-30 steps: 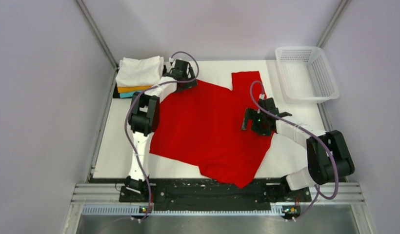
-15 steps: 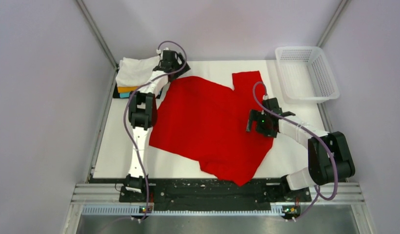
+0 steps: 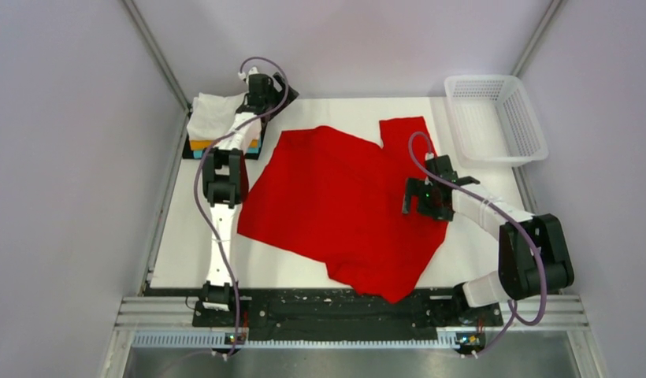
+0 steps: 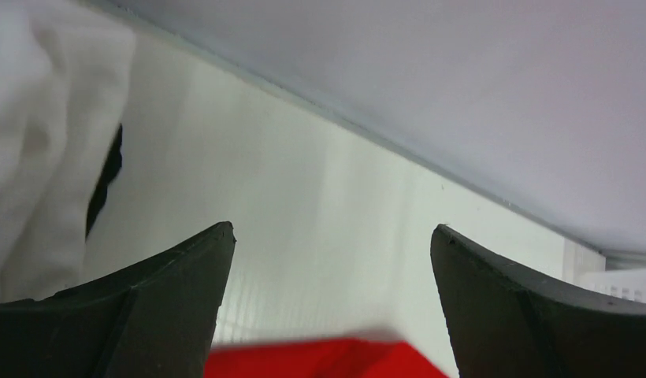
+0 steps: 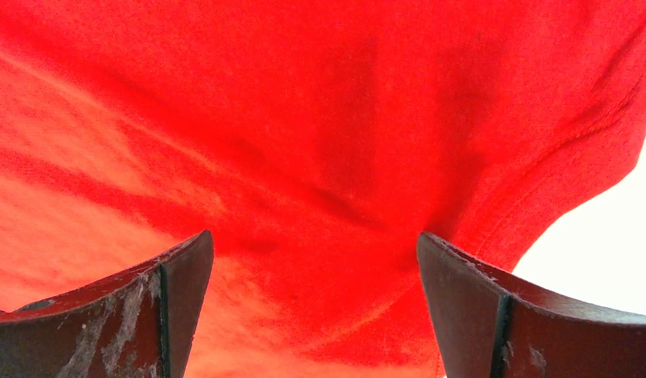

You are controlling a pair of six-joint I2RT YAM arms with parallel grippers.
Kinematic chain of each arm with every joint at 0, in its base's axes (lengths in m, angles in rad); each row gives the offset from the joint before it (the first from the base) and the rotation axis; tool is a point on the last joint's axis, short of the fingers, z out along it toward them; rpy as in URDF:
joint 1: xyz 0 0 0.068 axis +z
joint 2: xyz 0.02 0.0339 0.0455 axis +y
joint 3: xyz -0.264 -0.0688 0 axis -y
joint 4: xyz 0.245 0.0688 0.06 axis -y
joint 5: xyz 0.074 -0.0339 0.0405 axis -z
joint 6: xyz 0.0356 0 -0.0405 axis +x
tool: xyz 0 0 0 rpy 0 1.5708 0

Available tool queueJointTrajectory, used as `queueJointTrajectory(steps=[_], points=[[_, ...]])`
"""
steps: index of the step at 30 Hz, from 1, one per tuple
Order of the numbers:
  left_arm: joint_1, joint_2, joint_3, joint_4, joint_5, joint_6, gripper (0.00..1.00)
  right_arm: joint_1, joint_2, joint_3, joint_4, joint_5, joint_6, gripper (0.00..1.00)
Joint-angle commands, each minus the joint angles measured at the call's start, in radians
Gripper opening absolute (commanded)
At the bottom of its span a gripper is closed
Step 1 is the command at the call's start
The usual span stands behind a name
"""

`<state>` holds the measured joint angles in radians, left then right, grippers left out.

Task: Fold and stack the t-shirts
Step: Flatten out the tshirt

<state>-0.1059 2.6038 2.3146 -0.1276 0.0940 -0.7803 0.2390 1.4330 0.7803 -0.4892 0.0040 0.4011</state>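
One red t-shirt (image 3: pixel 335 197) lies spread and creased across the table (image 3: pixel 190 252), apparently not yet folded. The right gripper (image 3: pixel 414 206) hovers over its right side, jaws wide and empty — the next move likely calls for pinching an edge and folding it inward. Far left, the left gripper (image 3: pixel 257 79), also wide and empty, sits just beside the folded stack (image 3: pixel 213 130); no writing is legible.

White table (image 3: pixel 186 260), pale lilac walls (image 3: pixel 60 197) on three sides, aluminium struts (image 3: pixel 156 57) in corners, silver rail (image 3: pixel 146 315) along near edge. Even light.
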Motion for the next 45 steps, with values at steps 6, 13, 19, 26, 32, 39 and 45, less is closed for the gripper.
queueJointTrajectory(steps=[6, 13, 19, 26, 32, 39, 45], points=[[-0.087, -0.555, -0.495, -0.152, 0.039, 0.202, 0.98, -0.026, -0.082, 0.089, -0.084, 0.106, -0.079, 0.99], [-0.164, -0.929, -1.126, -0.043, -0.02, 0.211, 0.99, -0.024, -0.112, 0.142, -0.017, -0.083, -0.179, 0.99], [-0.163, -0.953, -1.261, -0.184, -0.071, 0.18, 0.99, -0.021, -0.073, 0.052, 0.039, -0.07, -0.091, 0.99], [-0.16, -0.862, -1.277, -0.159, -0.035, 0.134, 0.98, -0.022, 0.143, 0.149, 0.145, -0.008, -0.037, 0.99], [-0.153, -0.785, -1.193, -0.207, -0.083, 0.097, 0.99, -0.055, 0.409, 0.384, 0.133, 0.115, -0.038, 0.99], [-0.153, -0.726, -1.083, -0.225, -0.115, 0.028, 0.98, -0.12, 0.666, 0.76, 0.058, 0.161, -0.096, 0.99], [-0.169, -0.81, -1.078, -0.246, -0.084, 0.025, 0.99, -0.115, 0.63, 0.899, -0.01, 0.115, -0.175, 0.99]])
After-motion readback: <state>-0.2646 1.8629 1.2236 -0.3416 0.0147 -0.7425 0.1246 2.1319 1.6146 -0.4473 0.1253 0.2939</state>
